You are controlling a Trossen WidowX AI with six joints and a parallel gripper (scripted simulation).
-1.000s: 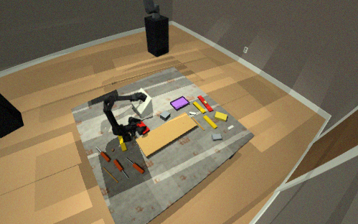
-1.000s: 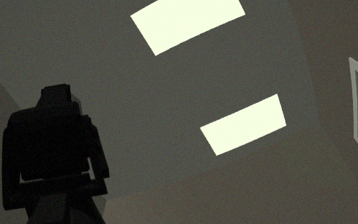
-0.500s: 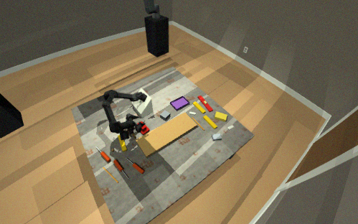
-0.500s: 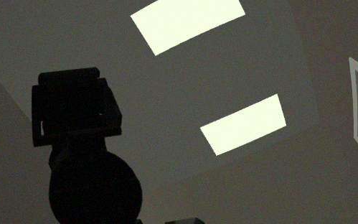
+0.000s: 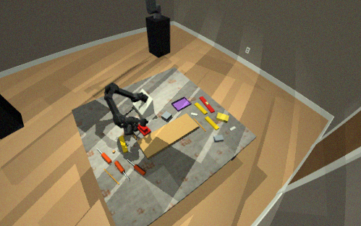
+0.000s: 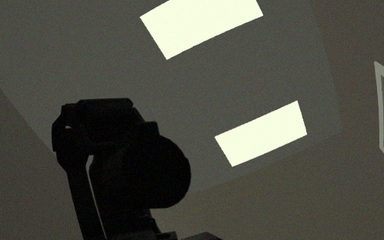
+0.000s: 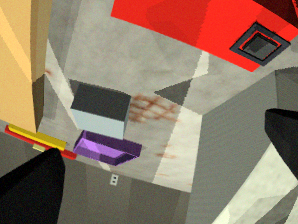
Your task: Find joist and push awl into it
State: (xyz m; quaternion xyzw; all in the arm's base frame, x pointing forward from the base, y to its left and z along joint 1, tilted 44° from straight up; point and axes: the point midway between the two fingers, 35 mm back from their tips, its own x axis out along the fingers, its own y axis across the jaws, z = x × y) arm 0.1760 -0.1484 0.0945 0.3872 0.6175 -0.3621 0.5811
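1. Stud finder (image 5: 144, 130) (image 7: 200, 32), likely the red block: just beside gripper (image 5: 139, 128) (image 7: 164, 136), by the near-arm end of the floor panel (image 5: 171, 134) (image 7: 17, 65).
2. Gripper: open wide, nothing between fingers.
3. Key relation: in wrist view, red body across upper right, not centred between fingertips. Long axis looks slanted down to the right there; exact angle to fingers, cannot tell.
4. Next, probably: shift toward red body, line fingers up across its narrow width, then close. Risk: nudging or tipping it with one finger.
5. Tray (image 5: 181, 104) (image 7: 100, 150): well apart, beyond small grey block (image 5: 166, 116) (image 7: 100, 110). Finder not in it.
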